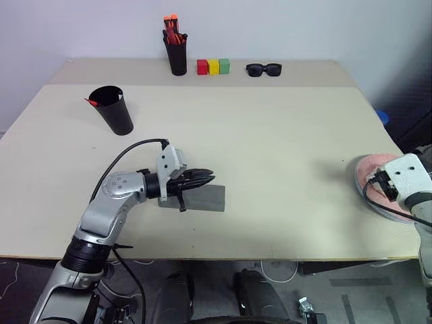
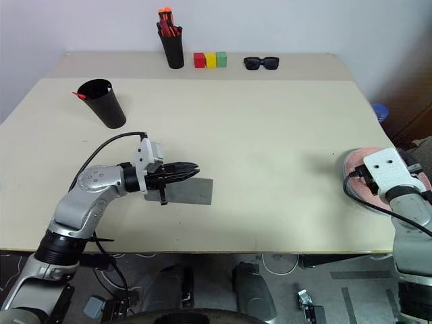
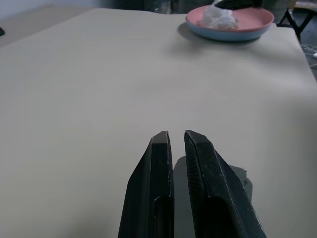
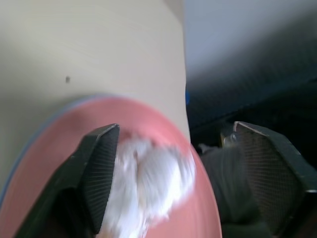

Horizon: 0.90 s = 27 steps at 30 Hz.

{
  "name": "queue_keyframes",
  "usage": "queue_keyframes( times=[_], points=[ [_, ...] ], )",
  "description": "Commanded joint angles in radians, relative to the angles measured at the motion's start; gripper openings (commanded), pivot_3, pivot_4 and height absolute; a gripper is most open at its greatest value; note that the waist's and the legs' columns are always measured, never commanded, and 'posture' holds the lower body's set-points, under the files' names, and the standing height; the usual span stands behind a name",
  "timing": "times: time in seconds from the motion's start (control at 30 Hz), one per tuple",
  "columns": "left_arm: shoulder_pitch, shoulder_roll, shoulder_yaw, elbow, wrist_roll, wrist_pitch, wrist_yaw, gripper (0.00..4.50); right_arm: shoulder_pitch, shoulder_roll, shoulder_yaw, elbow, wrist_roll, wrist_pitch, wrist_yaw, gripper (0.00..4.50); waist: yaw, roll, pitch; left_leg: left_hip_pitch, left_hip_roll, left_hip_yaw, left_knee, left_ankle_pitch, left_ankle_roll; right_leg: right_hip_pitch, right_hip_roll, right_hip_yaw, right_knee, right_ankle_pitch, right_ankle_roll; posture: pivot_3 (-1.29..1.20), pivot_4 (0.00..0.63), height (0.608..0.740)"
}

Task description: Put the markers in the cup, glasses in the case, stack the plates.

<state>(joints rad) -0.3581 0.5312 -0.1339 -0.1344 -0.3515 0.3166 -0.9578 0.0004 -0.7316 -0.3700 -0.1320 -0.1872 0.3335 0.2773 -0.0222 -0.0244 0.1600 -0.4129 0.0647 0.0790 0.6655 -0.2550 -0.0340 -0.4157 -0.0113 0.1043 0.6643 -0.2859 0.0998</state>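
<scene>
Both my claws are over the table (image 1: pixel 283 169). My left claw (image 1: pixel 206 179) is pressed nearly together, holding nothing, just above the closed grey case (image 1: pixel 202 198) near the front edge. My right claw (image 4: pixel 176 173) is spread wide over a white crumpled wad (image 4: pixel 148 183) lying on the pink plate (image 3: pixel 247 20), which sits stacked on the blue plate (image 3: pixel 218 34) at the right edge. A red marker (image 1: pixel 90 102) pokes from the black cup (image 1: pixel 113 109) at far left.
</scene>
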Motion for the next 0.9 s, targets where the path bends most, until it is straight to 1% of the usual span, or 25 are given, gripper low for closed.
queue_keyframes(
  times=[0.03, 0.1, 0.27, 0.4, 0.47, 0.57, 0.7, 0.9],
  points=[
    [-0.003, 0.007, 0.048, -0.002, 0.011, -0.033, 0.029, 0.43, -0.057, 0.01, 0.005, -0.009, 0.035, -0.05, 0.005, 3.49, 0.001, 0.0, 0.0, 0.0, 0.0, 0.0, 0.0, 0.0, 0.0, 0.0, 0.0, 0.0, 0.0, 0.0, 0.0, 0.0, 0.15, 0.722],
    [0.005, 0.012, 0.081, 0.006, 0.012, -0.039, 0.055, 0.43, -0.11, 0.029, 0.016, 0.008, 0.094, -0.078, 0.041, 3.49, 0.0, 0.0, 0.0, 0.0, 0.0, 0.0, 0.0, 0.0, 0.0, 0.0, 0.0, 0.0, 0.0, 0.0, 0.0, 0.0, 0.15, 0.722],
    [0.05, 0.047, 0.209, 0.023, 0.034, -0.062, 0.161, 0.43, -0.209, 0.077, 0.092, 0.005, 0.299, -0.093, 0.254, 3.49, -0.015, 0.0, 0.0, 0.001, 0.001, -0.001, -0.001, 0.0, 0.0, 0.0, 0.0, -0.001, 0.0, 0.002, 0.003, 0.0, 0.15, 0.722],
    [0.111, 0.06, 0.319, 0.032, 0.041, -0.064, 0.254, 0.43, -0.247, 0.091, 0.146, 0.014, 0.407, -0.06, 0.382, 3.49, -0.017, -0.001, 0.001, 0.0, 0.001, 0.0, -0.002, -0.001, 0.001, 0.001, 0.0, -0.001, 0.0, 0.002, 0.003, 0.0, 0.15, 0.722],
    [0.187, 0.077, 0.376, 0.016, 0.05, -0.07, 0.282, 0.43, -0.277, 0.106, 0.163, 0.032, 0.448, -0.049, 0.413, 3.49, -0.019, -0.001, 0.001, 0.0, 0.001, 0.0, -0.002, -0.001, 0.001, 0.001, -0.001, -0.001, 0.0, 0.002, 0.003, 0.0, 0.15, 0.722],
    [0.279, 0.082, 0.423, -0.031, 0.058, -0.063, 0.322, 0.43, -0.326, 0.118, 0.174, 0.093, 0.475, -0.049, 0.439, 3.49, -0.023, -0.002, 0.002, 0.001, 0.001, 0.001, -0.002, -0.001, 0.001, 0.001, -0.001, -0.001, 0.0, 0.002, 0.003, 0.0, 0.15, 0.722],
    [0.366, 0.063, 0.451, -0.096, 0.051, -0.048, 0.371, 0.43, -0.353, 0.118, 0.213, 0.157, 0.46, -0.078, 0.473, 3.49, -0.015, -0.004, 0.002, 0.001, 0.001, 0.0, -0.002, -0.001, 0.001, 0.001, -0.002, -0.002, 0.0, 0.0, 0.0, 0.0, 0.15, 0.722],
    [0.433, 0.021, 0.469, -0.165, 0.054, -0.037, 0.441, 0.43, -0.413, 0.123, 0.259, 0.237, 0.439, -0.102, 0.496, 3.49, -0.018, -0.004, 0.002, 0.001, 0.001, 0.001, -0.002, -0.001, 0.001, 0.002, -0.003, -0.002, 0.0, 0.0, 0.0, 0.0, 0.15, 0.722]
  ],
)
